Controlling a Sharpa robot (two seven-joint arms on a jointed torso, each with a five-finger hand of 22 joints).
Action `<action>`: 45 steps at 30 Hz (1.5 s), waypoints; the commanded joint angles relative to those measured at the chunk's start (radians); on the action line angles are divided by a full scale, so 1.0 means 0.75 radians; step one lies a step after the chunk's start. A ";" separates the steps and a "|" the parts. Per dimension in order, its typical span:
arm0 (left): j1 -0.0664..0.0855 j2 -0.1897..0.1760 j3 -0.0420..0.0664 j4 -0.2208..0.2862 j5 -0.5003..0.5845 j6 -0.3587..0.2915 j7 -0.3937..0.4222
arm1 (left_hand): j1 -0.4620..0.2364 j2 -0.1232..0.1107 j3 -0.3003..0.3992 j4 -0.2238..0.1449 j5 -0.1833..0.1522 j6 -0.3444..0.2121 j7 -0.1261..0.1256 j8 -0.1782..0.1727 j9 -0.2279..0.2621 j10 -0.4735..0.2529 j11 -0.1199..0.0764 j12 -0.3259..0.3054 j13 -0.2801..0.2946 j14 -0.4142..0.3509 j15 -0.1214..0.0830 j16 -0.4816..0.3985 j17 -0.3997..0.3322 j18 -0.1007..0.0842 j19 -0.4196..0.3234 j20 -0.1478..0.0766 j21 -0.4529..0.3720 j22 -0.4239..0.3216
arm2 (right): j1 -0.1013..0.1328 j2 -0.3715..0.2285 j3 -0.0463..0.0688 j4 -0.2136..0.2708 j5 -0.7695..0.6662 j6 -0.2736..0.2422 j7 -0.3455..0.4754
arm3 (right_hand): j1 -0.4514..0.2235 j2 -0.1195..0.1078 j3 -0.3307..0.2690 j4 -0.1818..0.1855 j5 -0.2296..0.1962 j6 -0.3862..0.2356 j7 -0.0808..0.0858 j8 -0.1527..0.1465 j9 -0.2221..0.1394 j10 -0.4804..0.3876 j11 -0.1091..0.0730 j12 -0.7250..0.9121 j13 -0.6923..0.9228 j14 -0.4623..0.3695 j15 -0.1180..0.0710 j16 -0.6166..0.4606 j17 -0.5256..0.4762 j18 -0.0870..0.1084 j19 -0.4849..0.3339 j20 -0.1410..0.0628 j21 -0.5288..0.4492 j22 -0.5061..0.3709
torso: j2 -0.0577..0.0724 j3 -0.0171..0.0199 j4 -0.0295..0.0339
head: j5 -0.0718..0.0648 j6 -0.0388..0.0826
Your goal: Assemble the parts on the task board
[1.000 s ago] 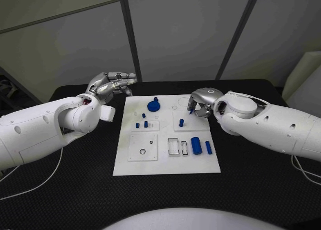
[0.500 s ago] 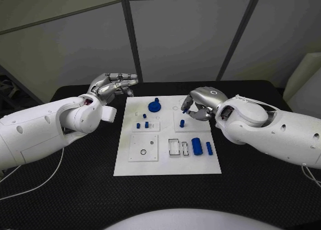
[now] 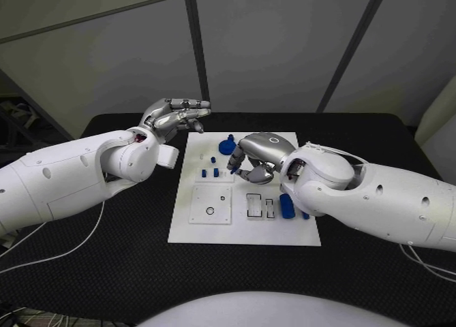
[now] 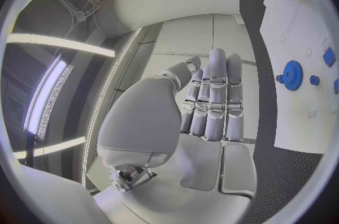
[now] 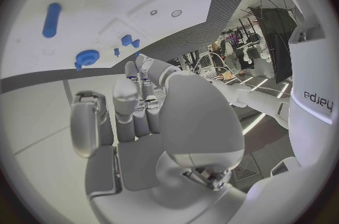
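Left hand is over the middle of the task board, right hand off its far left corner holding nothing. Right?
Swapped. In the head view the right hand is over the middle of the task board; the left hand hovers off its far left corner, holding nothing.

One task board [image 3: 243, 228], perhaps seven blue parts [image 3: 287, 206].

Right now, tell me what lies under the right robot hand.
The right robot hand hovers over the task board; a small blue part shows at its fingertips. Whatever lies beneath stays covered.
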State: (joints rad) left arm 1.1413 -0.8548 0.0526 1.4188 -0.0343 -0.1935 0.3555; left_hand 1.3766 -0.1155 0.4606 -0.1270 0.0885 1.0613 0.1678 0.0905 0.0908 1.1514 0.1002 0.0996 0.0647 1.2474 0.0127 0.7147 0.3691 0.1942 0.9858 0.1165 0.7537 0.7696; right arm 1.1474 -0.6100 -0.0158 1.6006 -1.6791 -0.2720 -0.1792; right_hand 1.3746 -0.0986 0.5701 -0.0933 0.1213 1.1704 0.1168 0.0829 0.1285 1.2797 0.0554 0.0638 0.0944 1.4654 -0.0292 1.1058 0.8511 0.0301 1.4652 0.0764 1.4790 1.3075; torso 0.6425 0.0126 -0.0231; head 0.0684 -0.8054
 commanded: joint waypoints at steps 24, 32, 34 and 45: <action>0.002 0.019 0.001 0.006 0.005 0.026 -0.005 | -0.007 0.012 -0.006 -0.001 -0.005 0.003 0.005 -0.010 0.001 0.002 0.007 -0.006 0.002 -0.008 0.004 -0.010 -0.004 -0.015 -0.012 0.002 -0.009 -0.003 | -0.077 0.132 -0.042 -0.122 -0.059 0.132 -0.015 | -0.014 0.005 0.010 0.000 -0.012 0.005 0.000 -0.002 0.005 -0.002 -0.004 -0.001 0.003 0.000 -0.007 0.007 -0.001 -0.013 0.092 -0.006 0.019 0.267 | 0.000 0.0032 -0.0031 | 0.064 -0.047; 0.002 0.021 0.001 0.005 0.005 0.030 -0.008 | -0.007 0.012 -0.006 -0.001 -0.005 0.003 0.005 -0.010 0.001 0.002 0.007 -0.006 0.002 -0.008 0.004 -0.010 -0.004 -0.015 -0.012 0.002 -0.009 -0.003 | -0.084 0.141 -0.046 -0.125 -0.064 0.132 -0.017 | -0.014 0.005 0.010 0.000 -0.012 0.005 0.000 -0.002 0.005 -0.002 -0.004 -0.001 0.003 0.000 -0.007 0.008 0.000 -0.014 0.094 -0.006 0.022 0.270 | -0.001 0.0025 -0.0026 | 0.070 -0.054; 0.002 0.021 0.001 0.005 0.005 0.031 -0.008 | -0.007 0.013 -0.007 -0.001 -0.005 0.003 0.005 -0.010 0.001 0.002 0.007 -0.006 0.002 -0.009 0.004 -0.011 -0.004 -0.015 -0.012 0.003 -0.010 -0.004 | -0.084 0.144 -0.046 -0.127 -0.065 0.138 -0.019 | -0.015 0.005 0.010 0.000 -0.012 0.005 0.001 -0.002 0.006 -0.003 -0.004 -0.001 0.003 0.000 -0.007 0.009 0.000 -0.014 0.094 -0.006 0.023 0.271 | -0.001 0.0021 -0.0023 | 0.071 -0.055; 0.002 0.022 0.001 0.005 0.005 0.034 -0.011 | -0.007 0.013 -0.007 -0.001 -0.005 0.003 0.005 -0.010 0.001 0.002 0.007 -0.006 0.002 -0.009 0.004 -0.011 -0.004 -0.015 -0.012 0.003 -0.010 -0.004 | -0.085 0.157 -0.046 -0.144 -0.082 0.128 -0.034 | -0.017 0.005 0.010 0.001 -0.012 0.005 0.001 -0.003 0.006 -0.003 -0.004 -0.002 0.003 0.000 -0.007 0.010 0.001 -0.014 0.094 -0.006 0.024 0.271 | -0.001 0.0023 -0.0022 | 0.073 -0.056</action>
State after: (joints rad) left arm 1.1415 -0.8397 0.0525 1.4216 -0.0338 -0.1815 0.3460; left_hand 1.3726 -0.1116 0.4606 -0.1269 0.0885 1.0613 0.1678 0.0869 0.0907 1.1513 0.1002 0.0997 0.0647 1.2474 0.0128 0.7111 0.3669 0.1944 0.9823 0.1200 0.7499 0.7678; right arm 1.0827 -0.4933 -0.0502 1.4942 -1.7251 -0.1792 -0.1948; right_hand 1.3692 -0.0959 0.5704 -0.0941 0.1133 1.1701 0.1167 0.0737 0.1311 1.2791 0.0555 0.0634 0.0956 1.4668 -0.0305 1.1096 0.8506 0.0304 1.4652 0.0765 1.4910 1.3073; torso 0.6415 0.0143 -0.0251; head 0.1226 -0.8474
